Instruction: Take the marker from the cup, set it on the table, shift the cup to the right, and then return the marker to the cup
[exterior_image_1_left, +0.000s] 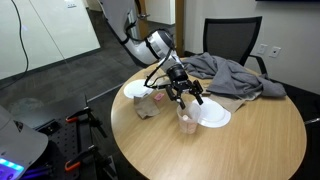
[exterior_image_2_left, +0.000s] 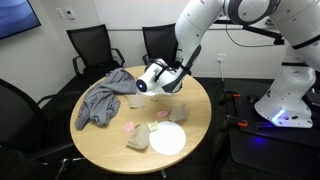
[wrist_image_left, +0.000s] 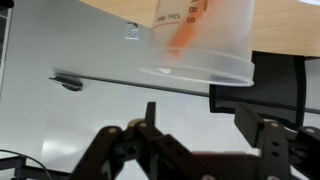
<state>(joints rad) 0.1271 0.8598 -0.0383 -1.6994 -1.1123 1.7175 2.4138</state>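
counted on the table (exterior_image_1_left: 255, 140): one clear cup (wrist_image_left: 200, 40), one orange marker (wrist_image_left: 184, 32), one grey cloth (exterior_image_1_left: 228, 75), and two of the white round kind, the nearer plate (exterior_image_1_left: 212, 116) and the farther plate (exterior_image_1_left: 135, 90), both flat on the wood; also crumpled tan scraps (exterior_image_2_left: 137, 141), number hard to tell. around the table, three black chairs (exterior_image_2_left: 90, 45) in an exterior view. one arm, with one gripper (wrist_image_left: 208, 125), jaws spread wide and grasping nothing, low over the middle of the tabletop, close to the cup but apart from it, the cup's rim turned toward the fingers in the wrist view. cup upright, base on the tan wood, well in from the dark edge and just beside the nearer plate; cannot tell whether touching it. marker inside the cup, leaning against the clear wall, orange showing through the plastic. widest bare stretch of wood on the camera side in one exterior view, from the nearer plate out to the edge. far side crowded: cloth bunched and spread there, reaching the table's edge by a chair. farther plate near the rim on the arm's side, scraps lying between the two plates and around the cup.
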